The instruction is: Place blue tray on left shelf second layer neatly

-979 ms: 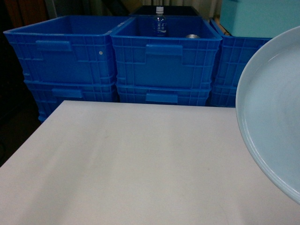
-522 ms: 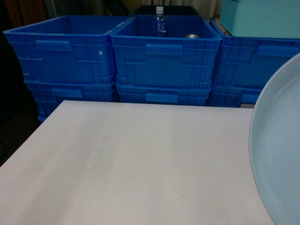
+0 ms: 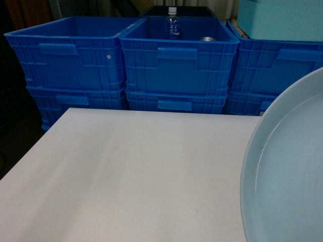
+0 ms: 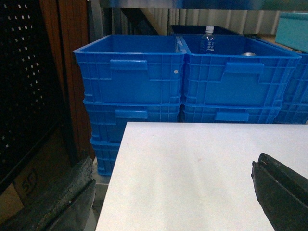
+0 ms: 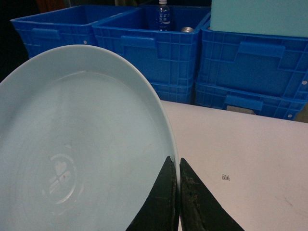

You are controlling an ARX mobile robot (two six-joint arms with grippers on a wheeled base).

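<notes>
My right gripper [image 5: 178, 180] pinches the blue tray [image 5: 82, 144] by its rim, holding it tilted above the tabletop's [image 3: 136, 171] right edge, probably to slide onto a shelf I can't see. My left gripper [image 4: 168, 192] hangs spread, empty.

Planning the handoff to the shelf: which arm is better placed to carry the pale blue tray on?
Right. Its gripper is already clamped on the pale sky-blue round plastic tray's rim, above the white table. The left gripper holds nothing.
</notes>
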